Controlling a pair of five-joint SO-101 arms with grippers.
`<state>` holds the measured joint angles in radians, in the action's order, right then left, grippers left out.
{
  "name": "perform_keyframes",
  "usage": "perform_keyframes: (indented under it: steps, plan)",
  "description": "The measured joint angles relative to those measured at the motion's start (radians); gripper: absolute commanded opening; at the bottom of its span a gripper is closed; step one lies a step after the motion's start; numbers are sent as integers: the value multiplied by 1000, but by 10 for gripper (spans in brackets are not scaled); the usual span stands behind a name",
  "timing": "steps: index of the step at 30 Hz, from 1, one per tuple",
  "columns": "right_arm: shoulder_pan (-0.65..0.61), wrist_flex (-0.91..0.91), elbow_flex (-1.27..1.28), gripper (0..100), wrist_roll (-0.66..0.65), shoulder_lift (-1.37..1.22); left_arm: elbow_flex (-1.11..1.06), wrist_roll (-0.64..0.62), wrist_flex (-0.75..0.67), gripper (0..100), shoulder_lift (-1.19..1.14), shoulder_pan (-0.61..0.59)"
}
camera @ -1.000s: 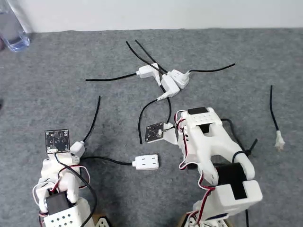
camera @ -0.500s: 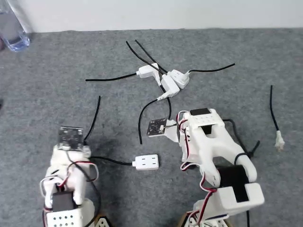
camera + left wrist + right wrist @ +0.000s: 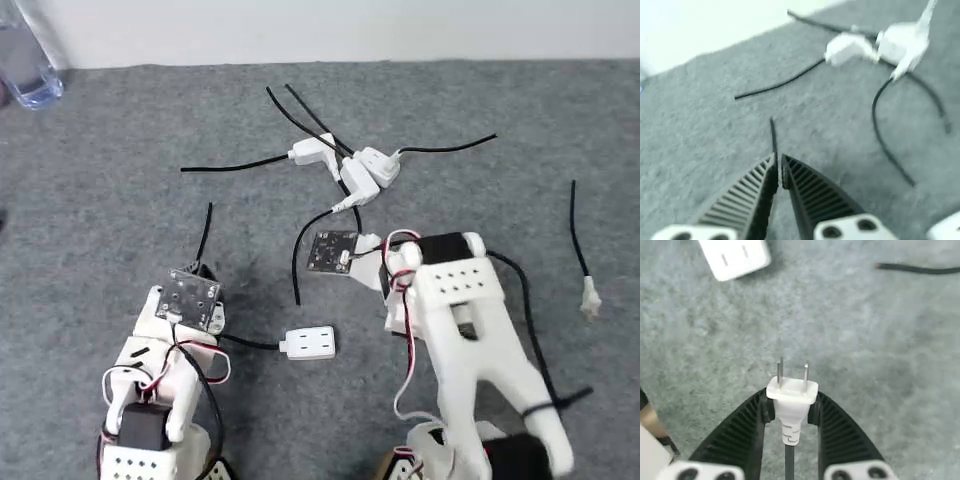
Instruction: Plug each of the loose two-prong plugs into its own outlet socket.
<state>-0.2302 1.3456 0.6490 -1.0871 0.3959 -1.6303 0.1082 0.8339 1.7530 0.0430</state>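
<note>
My right gripper [image 3: 790, 400] is shut on a white two-prong plug [image 3: 791, 390], prongs pointing out past the fingertips. In the high view this plug [image 3: 368, 243] sits at the right gripper [image 3: 362, 246] near the table's middle. A white outlet socket [image 3: 308, 343] lies between the arms; the right wrist view has the socket [image 3: 735, 257] ahead of the prongs. My left gripper [image 3: 779, 172] is shut with nothing seen between its fingers, over a black cable [image 3: 773, 135]. From above the left gripper [image 3: 203, 272] is left of the socket. Another loose plug [image 3: 590, 297] lies far right.
A cluster of white plugs and sockets [image 3: 352, 168] with black cables lies at the back middle, also ahead in the left wrist view [image 3: 875, 44]. A clear bottle [image 3: 25, 60] stands at the back left corner. The grey carpet [image 3: 100, 200] is bare on the left.
The left arm has swung forward and to the right, toward the black cable. The right arm has stretched farther out, carrying the plug slightly away from the base.
</note>
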Motion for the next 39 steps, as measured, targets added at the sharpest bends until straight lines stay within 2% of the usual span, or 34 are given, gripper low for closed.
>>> perform_keyframes:
  steps: [3, 6, 9, 12, 15, 18, 21, 24, 26, 29, 33, 39]
  plan:
    - [-17, 31, 0, 8, 49, 58, 43, -57, -9, 13, 0, 49]
    - [-11, 38, 0, 8, 117, 97, 55, -106, -83, 13, 0, 138]
    - [-17, 38, 0, 8, 161, 129, 55, -104, -87, 13, 0, 230]
    - [-15, 38, 0, 8, 192, 163, 55, -61, -80, 13, 0, 261]
    - [-15, 38, 0, 8, 206, 206, 52, -104, -74, 12, 0, 295]
    - [-17, 40, 0, 8, 235, 247, 51, -267, -129, 12, 0, 313]
    - [-54, 40, 0, 8, 272, 282, 46, -493, -265, 12, 0, 308]
    - [-95, 40, 0, 8, 324, 307, 46, -752, -388, 12, 0, 232]
    - [-120, 35, 0, 8, 362, 321, 46, -924, -410, 12, 0, 184]
    - [-155, 9, 0, 8, 410, 336, 46, -1105, -417, 12, 0, 184]
    - [-190, -35, 0, 8, 474, 351, 46, -1227, -417, 12, 0, 270]
    - [-219, -63, 0, 8, 505, 396, 9, -1274, -423, 12, -2, 443]
